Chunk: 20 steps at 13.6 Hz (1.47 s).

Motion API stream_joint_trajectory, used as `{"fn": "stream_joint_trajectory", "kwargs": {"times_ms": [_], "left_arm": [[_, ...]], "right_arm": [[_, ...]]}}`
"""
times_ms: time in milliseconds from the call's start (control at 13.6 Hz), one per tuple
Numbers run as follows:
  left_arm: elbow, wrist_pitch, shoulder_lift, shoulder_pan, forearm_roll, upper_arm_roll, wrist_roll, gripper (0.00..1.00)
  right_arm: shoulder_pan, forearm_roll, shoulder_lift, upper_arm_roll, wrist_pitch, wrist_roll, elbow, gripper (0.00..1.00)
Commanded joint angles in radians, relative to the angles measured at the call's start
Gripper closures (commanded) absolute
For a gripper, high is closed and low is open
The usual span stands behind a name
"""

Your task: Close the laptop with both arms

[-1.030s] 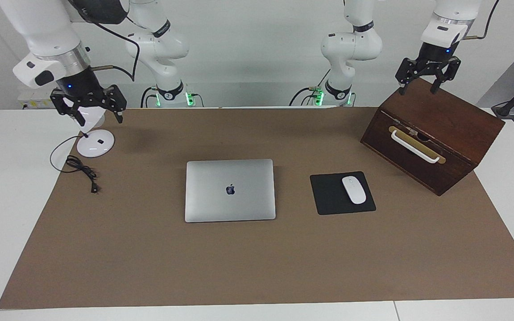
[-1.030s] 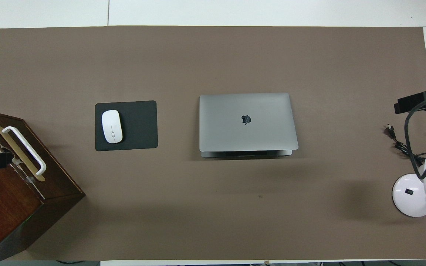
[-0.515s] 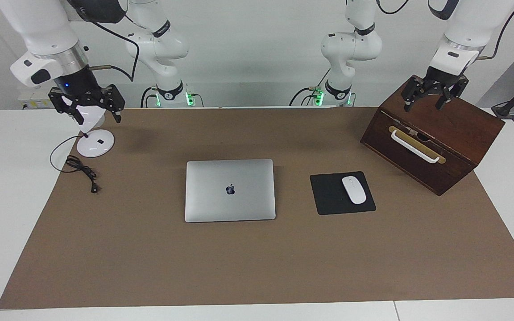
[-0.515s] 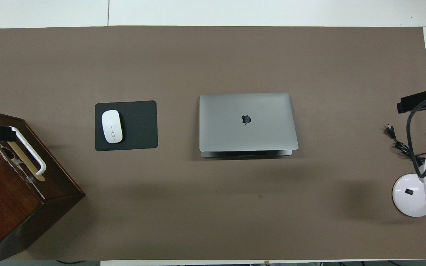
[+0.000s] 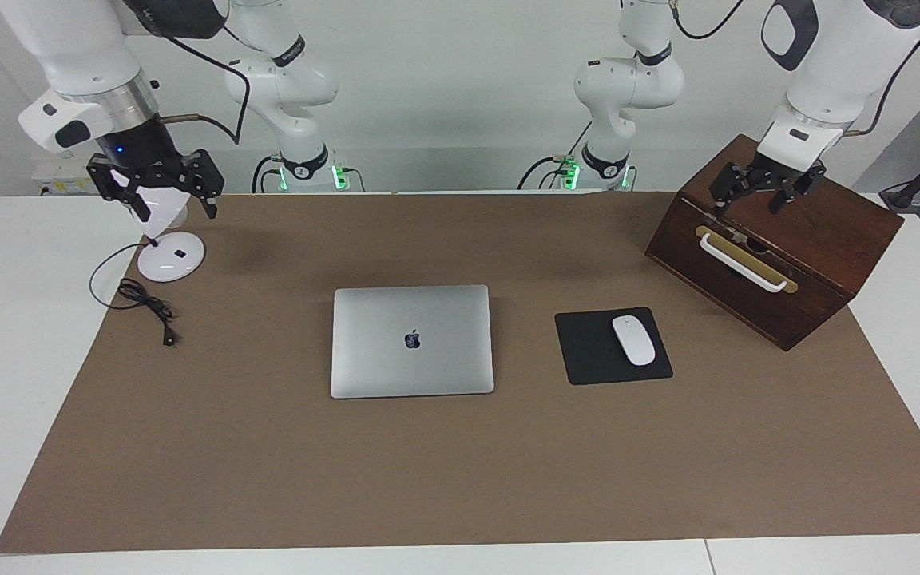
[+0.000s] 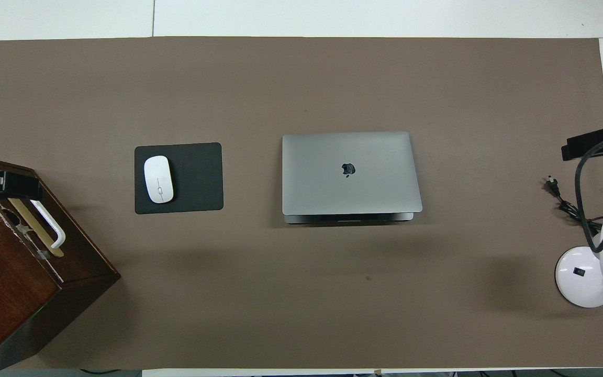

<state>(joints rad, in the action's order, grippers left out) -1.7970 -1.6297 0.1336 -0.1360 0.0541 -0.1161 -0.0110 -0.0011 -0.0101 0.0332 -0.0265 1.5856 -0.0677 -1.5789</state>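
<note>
The silver-grey laptop (image 5: 412,341) lies flat in the middle of the brown mat with its lid slightly open and the apple logo facing up; it also shows in the overhead view (image 6: 350,172). My left gripper (image 5: 747,204) is open and hangs just over the top of the wooden box, above its white handle; the overhead view (image 6: 4,185) shows it over that box too. My right gripper (image 5: 177,212) is open and empty above the white desk lamp, also in the overhead view (image 6: 596,144). Both grippers are well apart from the laptop.
A dark wooden box (image 5: 811,263) with a white handle (image 5: 743,263) stands at the left arm's end. A black mouse pad (image 5: 592,351) with a white mouse (image 5: 634,340) lies beside the laptop. A white lamp base (image 5: 171,257) and black cable (image 5: 144,302) sit at the right arm's end.
My left gripper has come down and moved over the wooden box toward its handle. My right gripper has barely shifted above the lamp. The laptop has not moved.
</note>
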Motion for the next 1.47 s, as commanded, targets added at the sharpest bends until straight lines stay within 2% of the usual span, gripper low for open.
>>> {"fn": "stream_joint_trajectory", "kwargs": {"times_ms": [0, 147, 368, 589, 957, 1398], "left_arm": [[0.021, -0.005, -0.011, -0.002, -0.025, 0.001, -0.018, 0.0], [0.015, -0.067, -0.022, 0.007, -0.059, 0.001, -0.018, 0.0], [0.016, -0.084, -0.023, 0.009, -0.059, 0.0, -0.018, 0.0], [0.022, -0.067, -0.023, 0.015, -0.059, 0.0, -0.017, 0.0], [0.111, 0.05, -0.04, 0.018, -0.059, 0.0, -0.017, 0.0], [0.116, 0.05, -0.051, 0.018, -0.057, 0.0, -0.017, 0.0]], "right_arm": [[-0.005, -0.002, 0.031, 0.007, -0.016, 0.011, -0.027, 0.0], [-0.013, -0.002, 0.033, 0.007, -0.01, 0.006, -0.026, 0.0], [-0.016, -0.001, 0.031, 0.007, 0.0, -0.006, -0.023, 0.0], [-0.014, -0.001, 0.031, 0.007, 0.004, -0.001, -0.023, 0.0], [-0.014, -0.001, 0.031, 0.007, 0.005, 0.002, -0.019, 0.0], [-0.016, -0.008, 0.027, 0.005, 0.028, -0.001, -0.015, 0.0]]}}
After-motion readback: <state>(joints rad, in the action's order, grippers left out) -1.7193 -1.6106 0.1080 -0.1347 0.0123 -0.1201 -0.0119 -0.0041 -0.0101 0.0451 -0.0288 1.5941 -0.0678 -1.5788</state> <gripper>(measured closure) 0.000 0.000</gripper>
